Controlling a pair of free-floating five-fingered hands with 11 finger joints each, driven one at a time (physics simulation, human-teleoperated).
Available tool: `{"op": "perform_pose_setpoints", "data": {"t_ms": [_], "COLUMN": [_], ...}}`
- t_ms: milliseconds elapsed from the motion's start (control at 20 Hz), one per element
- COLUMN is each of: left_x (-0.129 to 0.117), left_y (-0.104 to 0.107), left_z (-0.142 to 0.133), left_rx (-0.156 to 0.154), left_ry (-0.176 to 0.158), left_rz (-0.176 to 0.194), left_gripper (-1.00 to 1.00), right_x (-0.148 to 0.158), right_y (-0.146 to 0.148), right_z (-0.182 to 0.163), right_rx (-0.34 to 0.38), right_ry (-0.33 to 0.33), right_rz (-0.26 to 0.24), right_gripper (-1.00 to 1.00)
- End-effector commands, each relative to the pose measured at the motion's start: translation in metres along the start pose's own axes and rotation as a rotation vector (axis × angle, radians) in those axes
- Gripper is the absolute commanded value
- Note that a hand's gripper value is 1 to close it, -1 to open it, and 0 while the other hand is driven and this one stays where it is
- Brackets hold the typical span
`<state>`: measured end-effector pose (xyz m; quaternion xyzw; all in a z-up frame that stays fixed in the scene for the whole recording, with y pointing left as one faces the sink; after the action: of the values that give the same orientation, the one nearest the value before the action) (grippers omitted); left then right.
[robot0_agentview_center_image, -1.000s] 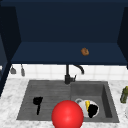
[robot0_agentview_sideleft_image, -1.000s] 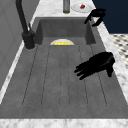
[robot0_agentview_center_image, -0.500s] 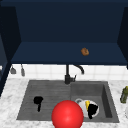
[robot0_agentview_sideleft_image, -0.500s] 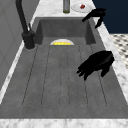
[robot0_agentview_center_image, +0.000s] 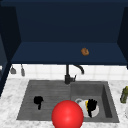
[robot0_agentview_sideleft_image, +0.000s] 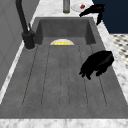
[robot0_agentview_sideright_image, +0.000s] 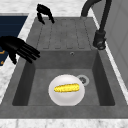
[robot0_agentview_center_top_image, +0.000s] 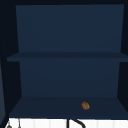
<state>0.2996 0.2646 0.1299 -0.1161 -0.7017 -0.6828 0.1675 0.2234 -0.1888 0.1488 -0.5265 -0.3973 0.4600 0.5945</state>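
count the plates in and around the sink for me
2. One white plate lies in the sink basin with a corn cob on it, below the right hand. A second plate sits on the counter beyond the basin, beside a bottle. Others may be hidden.

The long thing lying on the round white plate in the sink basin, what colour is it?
Yellow: the corn cob on the white plate, clearest in the right side view.

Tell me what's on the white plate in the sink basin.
A yellow corn cob lies on the plate. In the front view the right hand covers part of both.
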Motion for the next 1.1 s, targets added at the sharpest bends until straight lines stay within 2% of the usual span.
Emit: {"op": "perform_pose_setpoints", "data": {"t_ms": [0,100,200,400,500,600,650,700,750,1050], "left_x": [0.000,0.000,0.000,0.000,0.000,0.000,0.000,0.000,0.000,0.000], "left_y": [0.000,0.000,0.000,0.000,0.000,0.000,0.000,0.000,0.000,0.000], "left_z": [0.000,0.000,0.000,0.000,0.000,0.000,0.000,0.000,0.000,0.000], "left_rx": [0.000,0.001,0.002,0.003,0.004,0.004,0.004,0.005,0.005,0.005], "left_ry": [0.000,0.001,0.001,0.002,0.003,0.003,0.003,0.003,0.004,0.004], "left_rz": [0.000,-0.002,-0.003,-0.005,-0.005,-0.006,-0.006,-0.006,-0.007,-0.007], "left_gripper": [0.00,0.00,0.00,0.00,0.00,0.00,0.00,0.00,0.00,0.00], "right_x": [0.019,0.031,0.038,0.055,0.056,0.061,0.058,0.061,0.062,0.068], "right_y": [-0.004,-0.006,-0.004,0.001,0.008,0.012,0.021,0.028,0.030,0.055], "right_z": [-0.015,-0.032,-0.045,-0.074,-0.083,-0.089,-0.080,-0.085,-0.087,-0.097], "right_rx": [0.030,0.030,0.034,0.025,0.022,0.019,0.014,0.021,0.017,0.034], "right_ry": [-0.019,0.005,0.029,0.039,0.077,0.099,0.140,0.140,0.144,0.226], "right_rz": [0.002,0.005,-0.015,-0.027,-0.055,-0.053,-0.042,-0.093,-0.111,-0.175], "right_gripper": [-1.00,-1.00,-1.00,-1.00,-1.00,-1.00,-1.00,-1.00,-1.00,-1.00]}}
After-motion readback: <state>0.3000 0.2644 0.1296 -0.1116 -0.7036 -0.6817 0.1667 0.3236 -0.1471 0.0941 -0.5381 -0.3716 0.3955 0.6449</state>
